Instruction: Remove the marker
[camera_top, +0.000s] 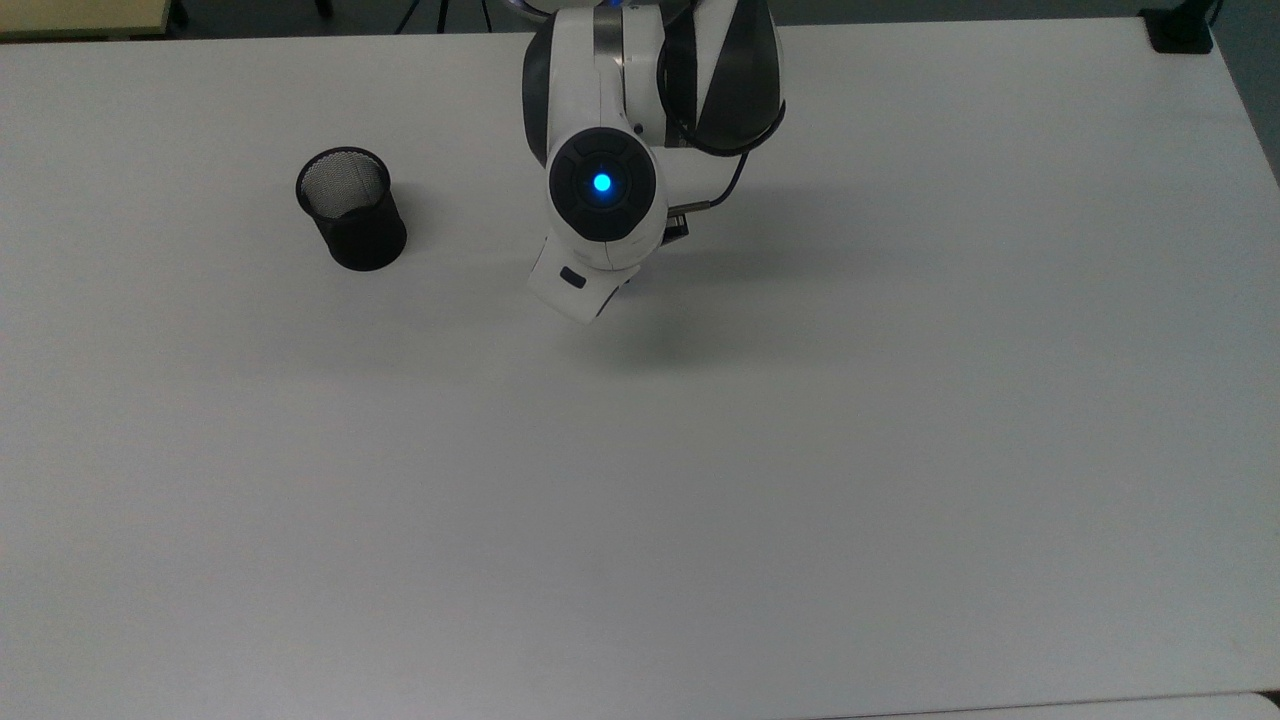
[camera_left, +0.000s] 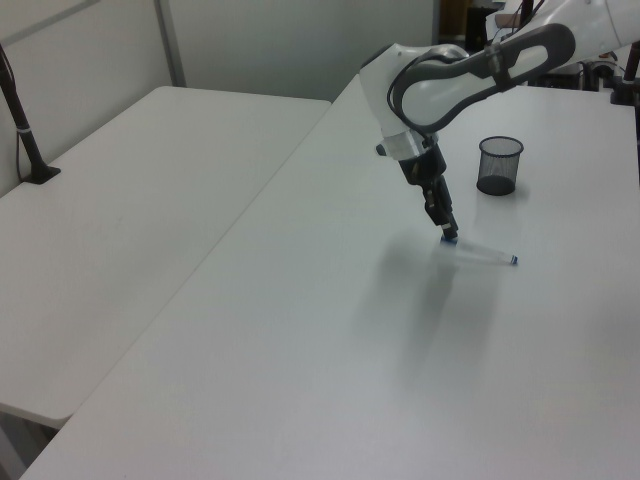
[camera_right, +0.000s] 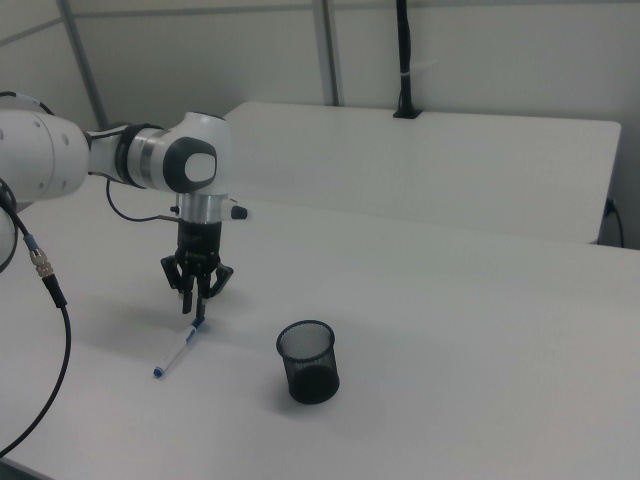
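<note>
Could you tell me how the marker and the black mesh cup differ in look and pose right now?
The marker is slim and white with blue ends; the mesh cup is wide, round and black. The marker slants with one end near the table and its blue cap just under the parted fingertips, while the cup stands upright, untouched. The marker is solid, whereas the cup is see-through mesh and looks empty in the top view. Both sit over the same white table.

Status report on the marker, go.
Gripper low over the table, opening just above the marker's blue-capped end. Marker tilted, far end at or near the tabletop, clear of the cup. Nothing in the way.
</note>
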